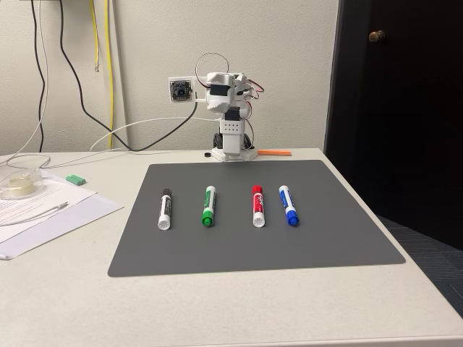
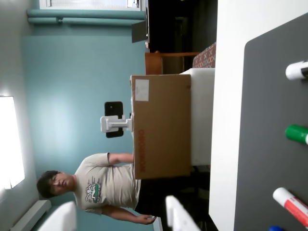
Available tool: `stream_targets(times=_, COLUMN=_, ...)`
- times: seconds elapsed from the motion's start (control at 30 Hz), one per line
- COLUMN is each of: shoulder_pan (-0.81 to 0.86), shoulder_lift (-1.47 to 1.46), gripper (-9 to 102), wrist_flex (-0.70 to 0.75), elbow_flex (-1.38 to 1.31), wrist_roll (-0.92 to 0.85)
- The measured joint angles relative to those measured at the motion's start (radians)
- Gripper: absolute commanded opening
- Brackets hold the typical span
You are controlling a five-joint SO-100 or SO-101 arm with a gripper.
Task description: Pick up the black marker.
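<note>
Black marker (image 1: 165, 209): laid leftmost of four on the grey mat (image 1: 325, 231), fixed view.
Other markers: green (image 1: 208, 205), red (image 1: 257, 206), blue (image 1: 289, 205), ranged rightward.
Arm (image 1: 230, 108): folded at the far edge.
Gripper (image 2: 120, 219): fingers seen parted, empty.

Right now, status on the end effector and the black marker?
End effector open, arm folded at its base, holding nothing. Black marker untouched on the grey mat, leftmost of four in the fixed view. Nothing in the way.
</note>
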Motion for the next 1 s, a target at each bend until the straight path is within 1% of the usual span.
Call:
stream_targets(times=0.03, shoulder_pan=-0.011, shoulder_lift=0.021, gripper=29, wrist_flex=0.011, elbow_flex=0.015, wrist_roll=-0.018)
stream_targets(times=0.07, shoulder_pan=-0.028, shoulder_lift=0.124, gripper=29, wrist_flex=0.092, elbow_flex=0.101, wrist_roll=-0.072)
stream_targets(times=0.1, shoulder_pan=-0.043, shoulder_lift=0.215, gripper=29, wrist_flex=0.204, elbow_flex=0.221, wrist_roll=-0.078)
stream_targets(times=0.17, shoulder_pan=-0.04, shoulder_lift=0.23, gripper=29, wrist_flex=0.25, elbow_flex=0.293, wrist_roll=-0.086)
stream_targets(times=0.23, shoulder_pan=-0.04, shoulder_lift=0.268, gripper=29, wrist_flex=0.268, elbow_flex=0.299, wrist_roll=-0.103)
stream_targets(times=1.0, shoulder_pan=-0.052, shoulder_lift=0.279, gripper=29, wrist_flex=0.275, elbow_flex=0.311, wrist_roll=-0.101)
